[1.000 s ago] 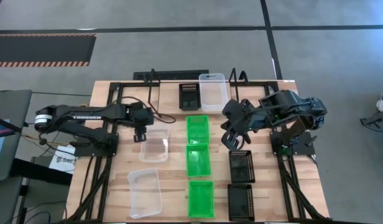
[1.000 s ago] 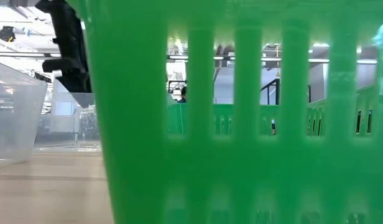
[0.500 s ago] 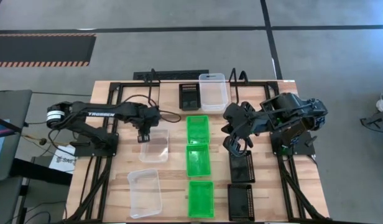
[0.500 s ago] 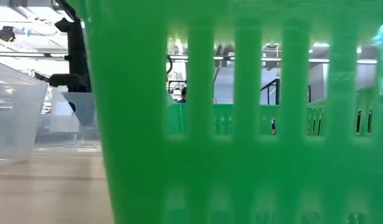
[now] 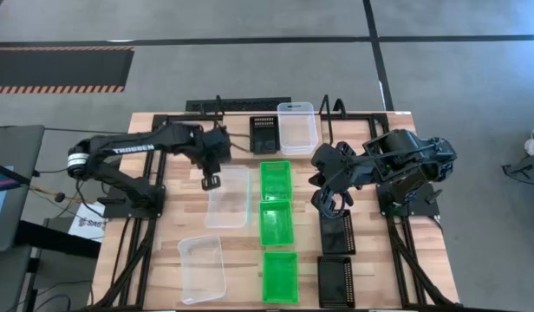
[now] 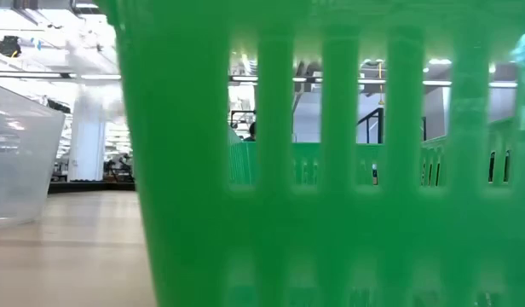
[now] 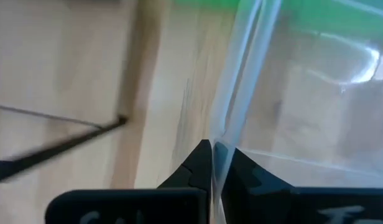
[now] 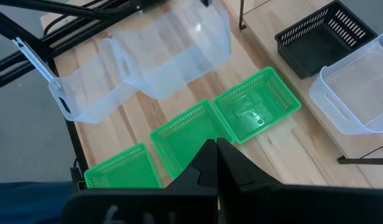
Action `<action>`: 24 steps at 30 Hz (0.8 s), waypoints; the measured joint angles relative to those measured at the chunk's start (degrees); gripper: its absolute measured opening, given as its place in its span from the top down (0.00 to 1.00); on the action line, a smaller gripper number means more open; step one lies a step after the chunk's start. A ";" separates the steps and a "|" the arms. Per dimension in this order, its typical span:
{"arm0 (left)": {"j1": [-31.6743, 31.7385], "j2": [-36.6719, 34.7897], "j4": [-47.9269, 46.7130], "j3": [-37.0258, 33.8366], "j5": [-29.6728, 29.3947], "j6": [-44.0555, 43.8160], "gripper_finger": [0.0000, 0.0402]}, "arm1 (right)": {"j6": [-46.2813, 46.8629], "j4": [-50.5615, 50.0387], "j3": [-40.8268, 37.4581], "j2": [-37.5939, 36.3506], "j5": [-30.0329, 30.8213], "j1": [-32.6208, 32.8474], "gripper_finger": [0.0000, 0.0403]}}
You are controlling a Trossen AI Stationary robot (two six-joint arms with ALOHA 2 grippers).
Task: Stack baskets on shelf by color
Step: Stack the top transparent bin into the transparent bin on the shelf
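Clear basket: held by one end wall, apparently raised off the desk, just beside the green baskets' column. Left hand: clenched on that wall. Right hand: fingers together, holding nothing, above the black baskets. Shelf: far edge, bearing one black basket and one clear.

The table is pale wooden planks, standing on a grey floor crossed by dark lines, with a black mat edged in orange stripes at one side. Level across the table, a large bright hall shows behind: a white column, pale ceiling lights and a dark railing.
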 joint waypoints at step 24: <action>14.89 18.19 -0.69 42.30 -0.39 13.21 1.00 | -3.86 -0.04 0.07 -5.58 6.29 0.31 0.99</action>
